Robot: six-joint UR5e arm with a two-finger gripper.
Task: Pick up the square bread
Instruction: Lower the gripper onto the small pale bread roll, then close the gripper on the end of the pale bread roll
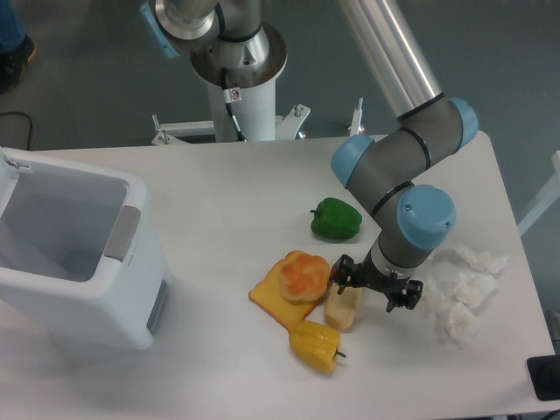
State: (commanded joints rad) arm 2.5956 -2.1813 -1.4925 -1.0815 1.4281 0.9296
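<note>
Fixed camera: the black two-finger gripper (367, 286) sits low over the upper end of the small pale cream-tan square bread block (343, 307), fingers spread apart, the left one over it, the right one well to the right of it; contact cannot be confirmed. The bread lies on the white table (219, 201), just right of the round golden bun (303, 276) resting on the flat orange toast slice (271, 302), and just above the yellow pepper (317, 345). Green pepper (336, 219) further back. Crumpled white tissue (459, 289) to the right; white bin (74, 258) at left.
</note>
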